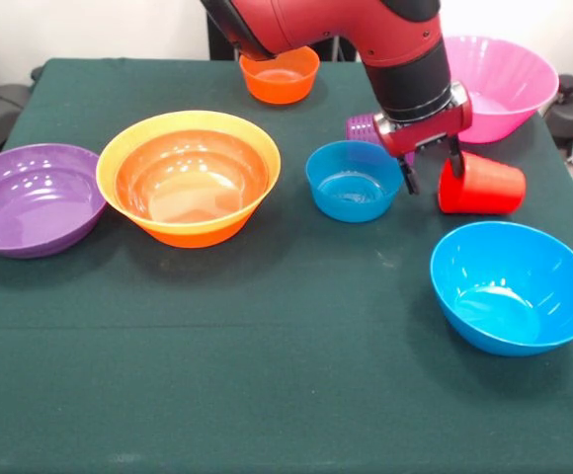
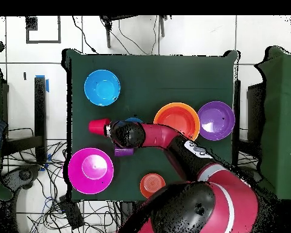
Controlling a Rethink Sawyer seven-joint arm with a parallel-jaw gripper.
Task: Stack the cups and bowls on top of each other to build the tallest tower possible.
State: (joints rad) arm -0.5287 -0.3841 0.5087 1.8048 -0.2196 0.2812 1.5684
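Observation:
The red cup (image 1: 484, 186) lies on its side between the pink bowl (image 1: 504, 79) and the large blue bowl (image 1: 514, 286). My gripper (image 1: 431, 170) hangs low just left of it, open and empty, with one finger (image 1: 455, 158) at the cup's left end. The purple cup (image 1: 362, 126) lies on its side behind the gripper. The small blue bowl (image 1: 354, 180) sits left of the gripper. The large yellow bowl (image 1: 188, 178) holds an orange bowl (image 1: 190, 176) nested inside. In the overhead view the gripper (image 2: 114, 130) is beside the red cup (image 2: 98, 126). The light blue cup is out of view.
The purple bowl (image 1: 32, 197) sits at the left edge of the table, and the small orange bowl (image 1: 279, 74) sits at the far edge. The arm (image 2: 166, 136) crosses above the table's middle in the overhead view. The green cloth (image 1: 267, 375) covers the table.

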